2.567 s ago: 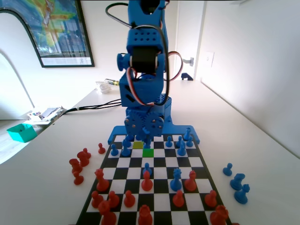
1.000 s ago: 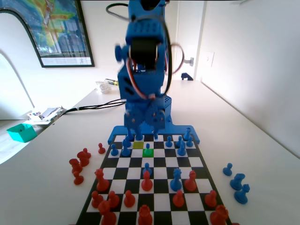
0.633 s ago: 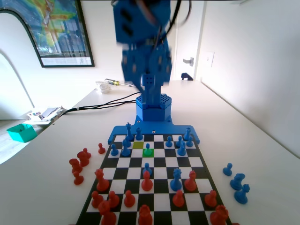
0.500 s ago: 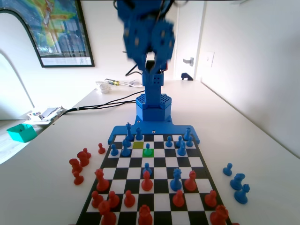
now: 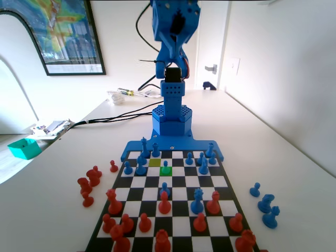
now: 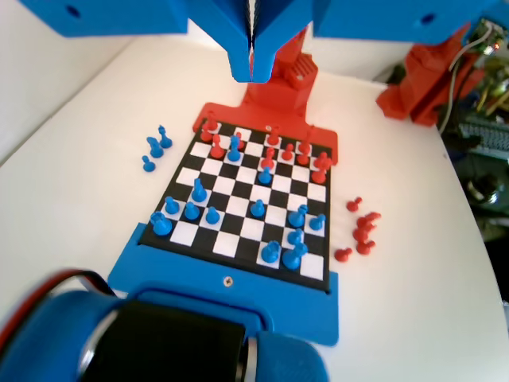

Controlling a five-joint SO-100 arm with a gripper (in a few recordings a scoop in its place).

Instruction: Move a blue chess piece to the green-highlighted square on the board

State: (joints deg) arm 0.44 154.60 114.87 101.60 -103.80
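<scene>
Placement appears complete in the fixed view: we find the blue chess piece [image 5: 166,167] standing upright on the green-highlighted square [image 5: 166,171], just beside the lime square [image 5: 154,162], near the board's [image 5: 173,210] far end. The blue arm [image 5: 173,31] is raised high above its base, well clear of every piece.

In the wrist view, we look down from height. The gripper [image 6: 251,68] hangs at the top edge with its jaws pressed together and nothing between them. The board [image 6: 238,247] lies far below; we cannot pick out the green square there.

We judge the step in hand to be retreat after release. The next move calls only for parking the arm.
</scene>
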